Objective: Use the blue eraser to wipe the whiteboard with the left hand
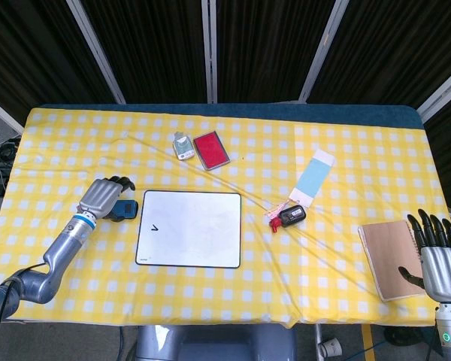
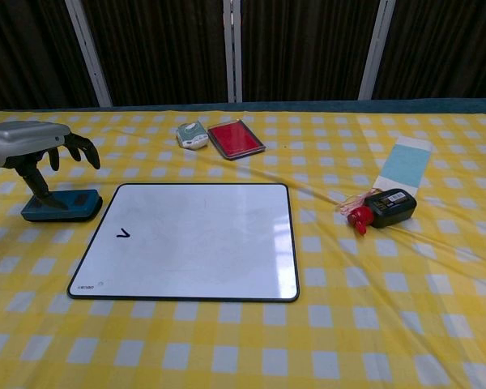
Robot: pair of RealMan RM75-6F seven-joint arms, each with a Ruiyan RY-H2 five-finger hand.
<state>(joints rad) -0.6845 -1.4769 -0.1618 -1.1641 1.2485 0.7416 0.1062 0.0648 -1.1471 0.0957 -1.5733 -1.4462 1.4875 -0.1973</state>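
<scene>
Near the counter's left edge, the left hand [image 2: 32, 144] hovers directly over the blue eraser [image 2: 61, 205], fingers spread, thumb reaching down, nothing gripped. Its long axis runs left-right, just beside the whiteboard [image 2: 194, 241].

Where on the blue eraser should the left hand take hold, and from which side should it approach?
Probably from above, gripping across the short width. The blue eraser lies flat on the cloth, a low block with its long axis left to right, so its long front and back edges are the ones to pinch. The whiteboard sits just beside its right end. The left hand hovers over it.
</scene>
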